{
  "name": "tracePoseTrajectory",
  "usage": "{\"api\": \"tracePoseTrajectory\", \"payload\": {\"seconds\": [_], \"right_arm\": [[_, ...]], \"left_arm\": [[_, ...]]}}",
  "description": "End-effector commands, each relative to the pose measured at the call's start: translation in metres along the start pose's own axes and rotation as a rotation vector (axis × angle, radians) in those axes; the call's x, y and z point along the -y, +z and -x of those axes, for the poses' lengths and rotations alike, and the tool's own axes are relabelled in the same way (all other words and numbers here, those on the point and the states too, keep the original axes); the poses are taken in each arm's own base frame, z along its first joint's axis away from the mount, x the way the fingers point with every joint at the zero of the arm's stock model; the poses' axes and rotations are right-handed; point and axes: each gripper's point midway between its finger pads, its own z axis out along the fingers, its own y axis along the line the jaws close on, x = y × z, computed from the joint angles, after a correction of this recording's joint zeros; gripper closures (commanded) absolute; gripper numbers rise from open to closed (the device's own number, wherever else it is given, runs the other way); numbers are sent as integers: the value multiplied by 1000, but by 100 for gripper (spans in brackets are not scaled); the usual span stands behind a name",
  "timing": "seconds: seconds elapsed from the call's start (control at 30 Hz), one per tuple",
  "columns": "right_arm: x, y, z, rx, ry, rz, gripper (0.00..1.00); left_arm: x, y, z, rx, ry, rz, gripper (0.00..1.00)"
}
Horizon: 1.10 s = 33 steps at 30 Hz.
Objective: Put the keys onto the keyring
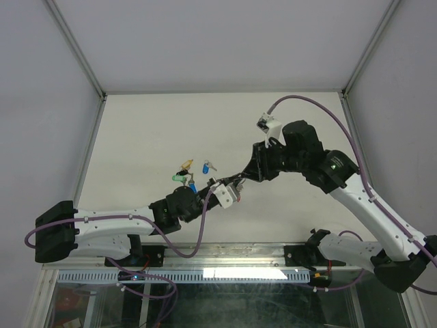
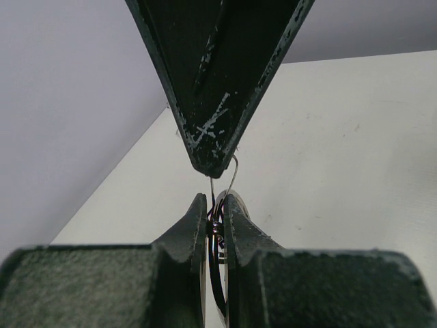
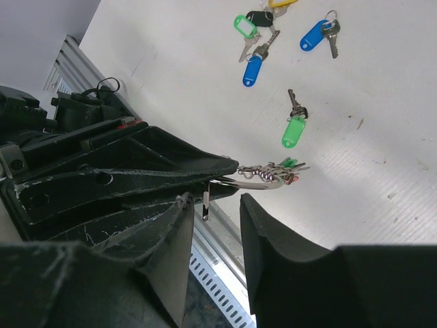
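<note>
My left gripper [image 2: 215, 203] is shut on the keyring [image 2: 217, 253], a thin silver wire ring standing edge-on between its pads. In the right wrist view the keyring [image 3: 256, 180] sticks out past the left gripper's fingers [image 3: 164, 167], with a bunch of green- and red-capped keys [image 3: 287, 167] at its far end. My right gripper [image 3: 215, 205] is open just above the ring, and a small silver piece [image 3: 205, 195] hangs between its jaws. Loose keys lie on the table: green [image 3: 294, 130], blue [image 3: 252, 70], blue [image 3: 315, 34], green [image 3: 244, 27]. The two grippers meet at mid-table [image 1: 229, 186].
Loose keys cluster on the white table [image 1: 307, 137] just beyond the left gripper [image 1: 213, 191], including one with a yellow cap [image 1: 186, 165]. A metal rail [image 1: 225, 253] runs along the near edge. Grey walls enclose the table on three sides.
</note>
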Motion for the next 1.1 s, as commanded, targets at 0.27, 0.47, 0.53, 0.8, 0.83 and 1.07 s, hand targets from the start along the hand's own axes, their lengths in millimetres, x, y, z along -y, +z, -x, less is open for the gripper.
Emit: {"api": "tracePoseTrajectory", "payload": {"seconds": [0.27, 0.47, 0.53, 0.8, 0.83, 1.07], "right_arm": [[-14, 6, 11, 27, -2, 82, 99], [-14, 4, 11, 22, -12, 78, 100], [-15, 3, 11, 22, -14, 82, 100], [-16, 3, 10, 14, -9, 87, 100], [-16, 3, 10, 13, -9, 86, 100], [-16, 3, 8, 7, -8, 87, 100]], "left_arm": [[-12, 6, 30, 55, -41, 44, 100], [-13, 4, 31, 63, -46, 46, 88], [-12, 4, 32, 70, -46, 38, 84], [-8, 4, 36, 88, -41, 12, 80], [-8, 3, 37, 91, -39, 11, 80], [-7, -2, 43, 136, -26, -4, 82]]}}
